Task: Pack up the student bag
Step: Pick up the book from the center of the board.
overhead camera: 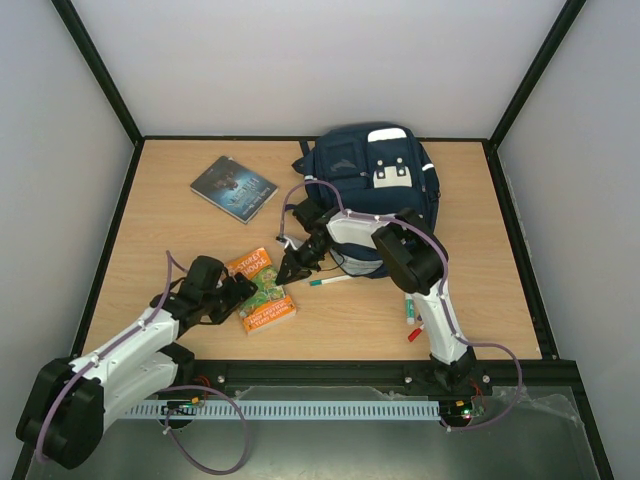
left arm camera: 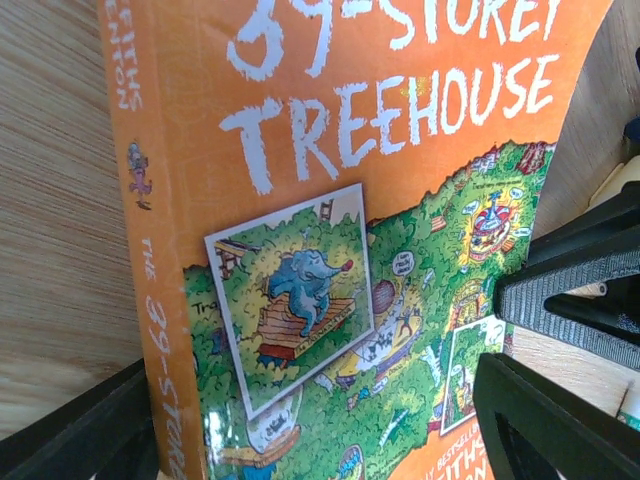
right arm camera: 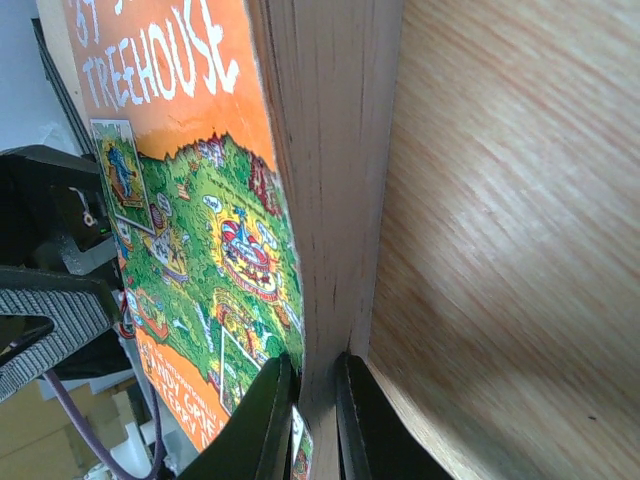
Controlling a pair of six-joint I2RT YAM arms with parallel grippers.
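Observation:
The student bag (overhead camera: 370, 170), navy with a grey-white front patch, lies at the back right of the table. An orange and green paperback (overhead camera: 262, 292) lies at the front centre. My right gripper (overhead camera: 292, 268) is shut on the book's page edge (right arm camera: 330, 150); one finger is on the cover and the other is under the pages, as the right wrist view (right arm camera: 318, 425) shows. My left gripper (overhead camera: 238, 290) is open and straddles the book (left arm camera: 380, 200) from the spine side, one finger on each side (left arm camera: 310, 425). No bag opening shows.
A dark-covered book (overhead camera: 233, 187) lies at the back left. A white pen with a green tip (overhead camera: 330, 281) lies right of the paperback. Markers (overhead camera: 412, 315) lie by the right arm's base. Bare wooden table (right arm camera: 500, 250) borders the book.

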